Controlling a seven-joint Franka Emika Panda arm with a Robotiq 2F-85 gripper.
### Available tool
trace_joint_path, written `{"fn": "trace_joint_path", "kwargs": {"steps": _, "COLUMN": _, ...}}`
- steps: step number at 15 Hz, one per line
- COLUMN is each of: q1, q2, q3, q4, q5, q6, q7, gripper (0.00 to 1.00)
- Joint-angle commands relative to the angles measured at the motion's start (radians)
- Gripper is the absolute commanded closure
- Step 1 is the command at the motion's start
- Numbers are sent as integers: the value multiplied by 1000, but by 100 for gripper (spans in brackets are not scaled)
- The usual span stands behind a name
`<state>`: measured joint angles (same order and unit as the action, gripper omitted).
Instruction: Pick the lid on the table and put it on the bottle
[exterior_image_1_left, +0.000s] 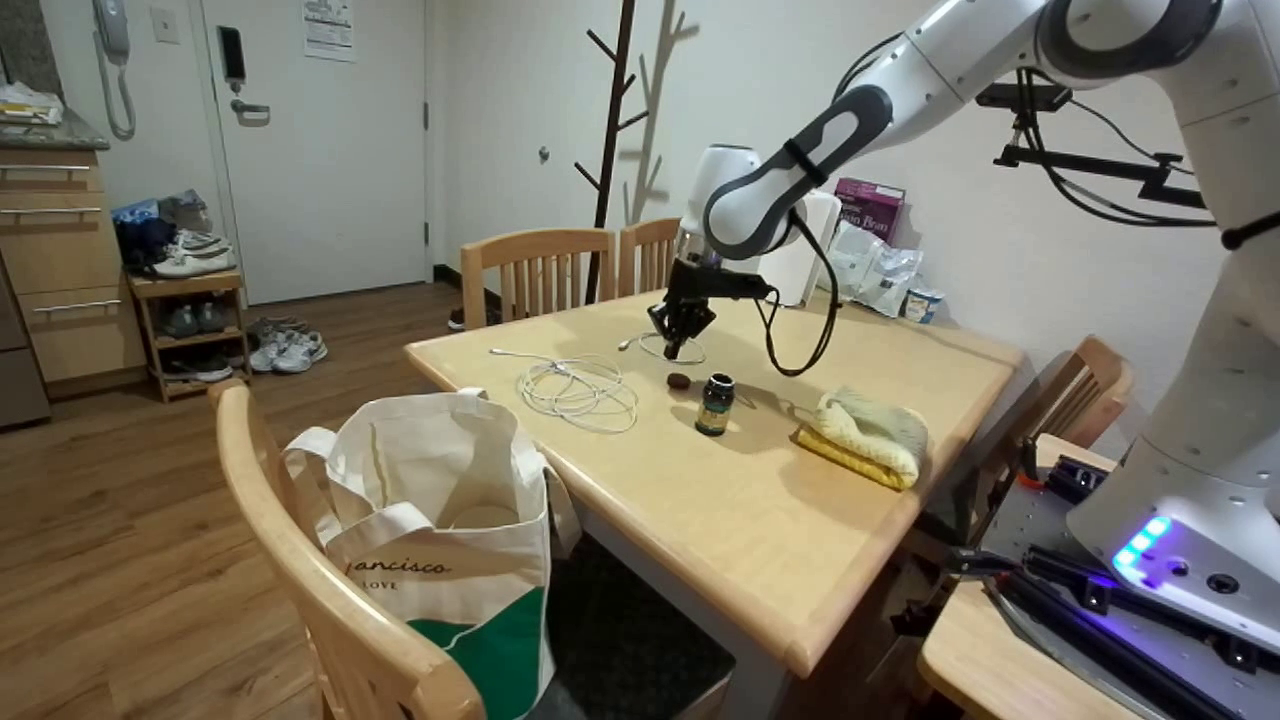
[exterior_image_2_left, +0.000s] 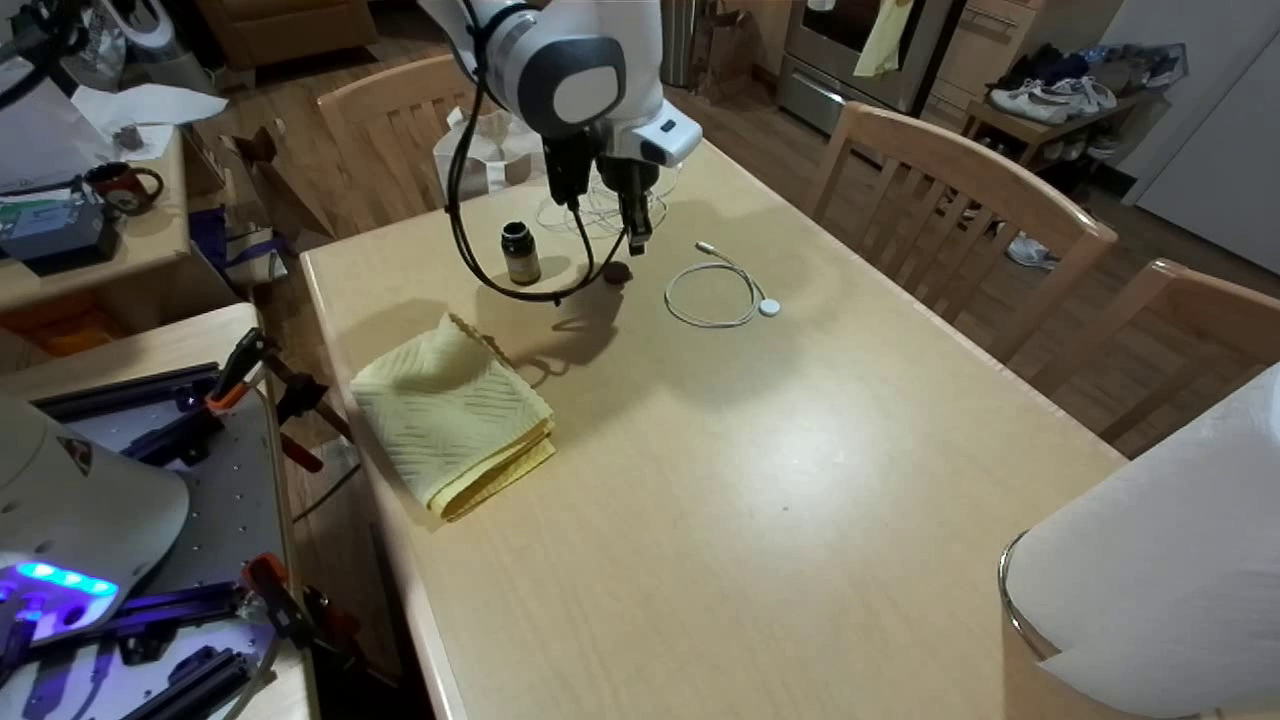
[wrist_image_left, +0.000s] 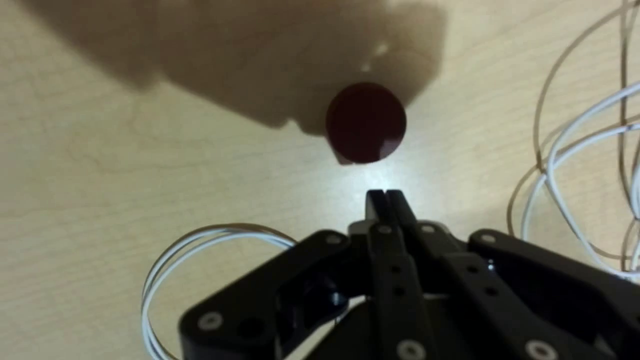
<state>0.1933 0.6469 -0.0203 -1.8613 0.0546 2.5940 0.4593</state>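
The lid, a small dark reddish-brown round cap, lies on the table in both exterior views (exterior_image_1_left: 679, 381) (exterior_image_2_left: 617, 272). In the wrist view the lid (wrist_image_left: 366, 123) is just beyond the fingertips, and nothing touches it. The bottle, small and dark, stands upright with its mouth uncovered, close beside the lid, in both exterior views (exterior_image_1_left: 715, 405) (exterior_image_2_left: 520, 255). The bottle is out of the wrist view. My gripper (wrist_image_left: 385, 192) is shut and empty, its fingertips together. In both exterior views my gripper (exterior_image_1_left: 672, 352) (exterior_image_2_left: 638, 245) points down above the table near the lid.
A coiled white cable (exterior_image_1_left: 578, 393) and a shorter charging cable (exterior_image_2_left: 715, 292) lie near the lid. A folded yellow cloth (exterior_image_2_left: 455, 415) lies by the table edge. A white paper-towel roll (exterior_image_2_left: 1160, 560) stands on the table. A tote bag (exterior_image_1_left: 450, 540) sits on a chair beside the table.
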Motion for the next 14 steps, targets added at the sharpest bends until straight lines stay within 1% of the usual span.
{"fn": "trace_joint_path", "kwargs": {"steps": 1, "q1": 23, "q2": -100, "q3": -19, "q4": -84, "q5": -6, "q6": -3, "q7": 4, "gripper": 71}}
{"fn": "trace_joint_path", "kwargs": {"steps": 2, "q1": 22, "q2": -107, "q3": -14, "q4": -89, "q5": -4, "q6": -3, "q7": -3, "gripper": 70}}
{"fn": "trace_joint_path", "kwargs": {"steps": 5, "q1": 22, "q2": -110, "q3": -3, "q4": -99, "q5": 2, "q6": -5, "q7": -11, "gripper": 53}}
{"fn": "trace_joint_path", "kwargs": {"steps": 13, "q1": 49, "q2": -69, "q3": -3, "q4": -114, "q5": -2, "q6": -9, "q7": 4, "gripper": 1}}
{"fn": "trace_joint_path", "kwargs": {"steps": 14, "q1": 49, "q2": -64, "q3": -1, "q4": -117, "q5": -2, "q6": -3, "q7": -4, "gripper": 1}}
